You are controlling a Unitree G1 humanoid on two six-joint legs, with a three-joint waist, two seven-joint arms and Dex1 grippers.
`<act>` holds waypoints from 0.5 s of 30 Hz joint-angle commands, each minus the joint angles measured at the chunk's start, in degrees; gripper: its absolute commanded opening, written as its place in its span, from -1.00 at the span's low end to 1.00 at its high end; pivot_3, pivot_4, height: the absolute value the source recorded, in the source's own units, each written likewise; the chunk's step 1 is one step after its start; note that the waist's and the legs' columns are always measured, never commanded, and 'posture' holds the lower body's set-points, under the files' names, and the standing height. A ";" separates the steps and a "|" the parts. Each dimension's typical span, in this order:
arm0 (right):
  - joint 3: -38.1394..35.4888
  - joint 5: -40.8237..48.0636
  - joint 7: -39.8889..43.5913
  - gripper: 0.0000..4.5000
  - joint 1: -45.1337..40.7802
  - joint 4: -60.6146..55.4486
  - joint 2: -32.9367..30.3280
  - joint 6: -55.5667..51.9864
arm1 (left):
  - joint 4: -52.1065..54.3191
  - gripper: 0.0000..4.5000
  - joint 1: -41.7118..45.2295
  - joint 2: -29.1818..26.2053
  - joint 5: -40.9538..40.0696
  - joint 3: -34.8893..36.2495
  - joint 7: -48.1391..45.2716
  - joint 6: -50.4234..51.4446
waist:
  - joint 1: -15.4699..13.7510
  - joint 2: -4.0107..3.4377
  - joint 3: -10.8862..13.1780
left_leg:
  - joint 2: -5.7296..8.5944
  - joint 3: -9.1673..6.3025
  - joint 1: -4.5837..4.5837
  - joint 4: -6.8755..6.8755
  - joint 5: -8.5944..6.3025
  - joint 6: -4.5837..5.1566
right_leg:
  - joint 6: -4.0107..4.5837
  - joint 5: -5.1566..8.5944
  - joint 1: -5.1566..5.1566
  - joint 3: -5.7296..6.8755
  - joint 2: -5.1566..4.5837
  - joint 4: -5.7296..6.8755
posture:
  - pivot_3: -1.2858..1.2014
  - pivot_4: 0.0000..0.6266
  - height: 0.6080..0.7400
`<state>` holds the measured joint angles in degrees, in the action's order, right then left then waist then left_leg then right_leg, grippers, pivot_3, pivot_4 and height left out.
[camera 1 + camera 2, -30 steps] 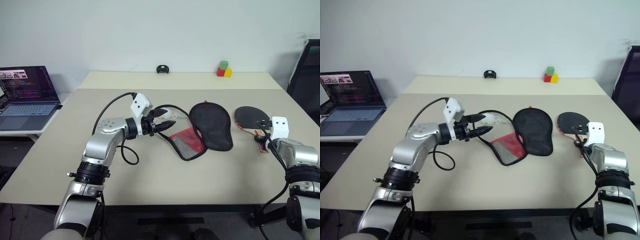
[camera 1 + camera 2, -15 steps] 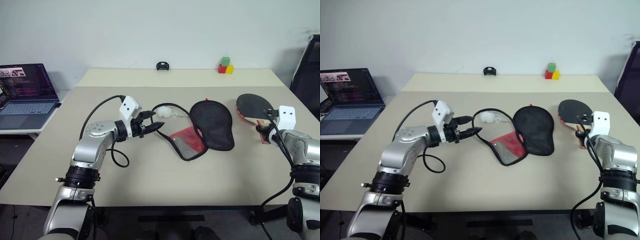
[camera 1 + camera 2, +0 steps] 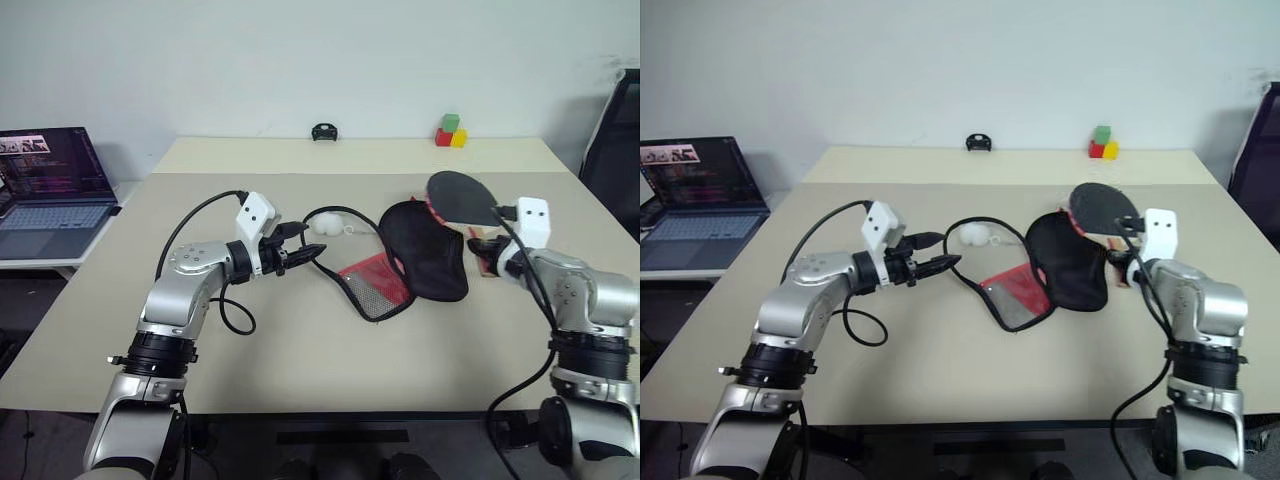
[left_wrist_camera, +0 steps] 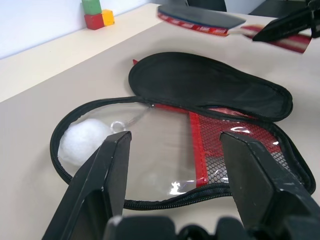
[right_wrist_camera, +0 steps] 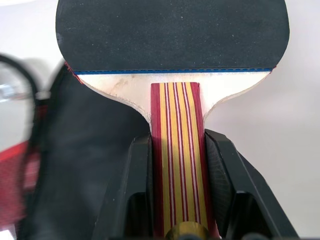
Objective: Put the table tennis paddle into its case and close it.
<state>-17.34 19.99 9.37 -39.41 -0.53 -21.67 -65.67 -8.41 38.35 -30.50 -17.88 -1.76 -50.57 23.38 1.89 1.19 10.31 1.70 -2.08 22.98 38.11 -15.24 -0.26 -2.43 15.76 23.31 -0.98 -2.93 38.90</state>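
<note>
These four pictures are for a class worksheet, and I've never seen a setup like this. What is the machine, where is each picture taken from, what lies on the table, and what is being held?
It is a humanoid robot with two arms, each ending in a two-fingered black pincer. Two pictures come from cameras in its head, looking down over the arms. The other two come from cameras on its wrists, looking along the fingers.

On the beige table lies the case, unzipped and spread open, with a white ball lying on its clear panel. At the far edge sit coloured blocks and a small black object. A laptop stands on a side table.

The right pincer grips the table tennis paddle by its striped handle, holding it above the case. The left pincer is open and holds nothing, near the case's edge.
</note>
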 commanded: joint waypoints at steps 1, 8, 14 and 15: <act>1.59 0.45 -0.94 -0.53 -2.08 -2.66 2.24 1.12 | 2.62 0.36 0.19 -0.58 -0.45 1.70 0.50 -0.43 | -0.07 0.00 0.00 | 0.00 0.00 0.00 0.00 0.00 0.00 | 0.00 0.00 0.00 0.00 0.00 0.00 | 0.03 -0.52 1.00; 3.54 -1.34 -1.59 -0.53 -4.01 3.98 5.35 5.14 | 3.19 0.36 -0.31 -0.59 -0.54 1.84 0.95 -0.31 | -0.07 -0.01 0.00 | 0.02 0.00 0.01 0.00 0.00 0.00 | 0.00 0.00 0.01 0.04 0.00 -0.01 | 0.03 -0.52 1.00; 5.51 -2.95 -1.84 -0.53 -4.50 8.80 5.80 8.80 | 3.62 0.36 -0.75 -0.52 -0.69 1.95 1.46 -0.24 | -0.05 -0.01 0.00 | 0.02 0.02 -0.01 -0.01 0.00 0.00 | 0.00 0.00 0.02 0.04 0.00 -0.01 | 0.03 -0.52 1.00; 5.64 -3.09 -1.82 -0.53 -4.55 9.21 5.90 9.13 | 3.64 0.36 -0.77 -0.48 -0.72 1.94 1.53 -0.23 | -0.05 -0.01 0.01 | 0.02 0.04 -0.01 -0.01 0.00 0.00 | 0.00 0.00 0.02 0.04 0.00 -0.01 | 0.03 -0.52 1.00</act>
<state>-11.68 16.92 7.39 -42.00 10.18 -15.70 -59.27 -7.14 37.19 -30.52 -17.91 -1.66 -49.34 23.45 1.84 1.18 10.32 1.73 -2.03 22.97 38.10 -15.24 -0.26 -2.43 15.76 23.35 -0.94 -2.94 38.90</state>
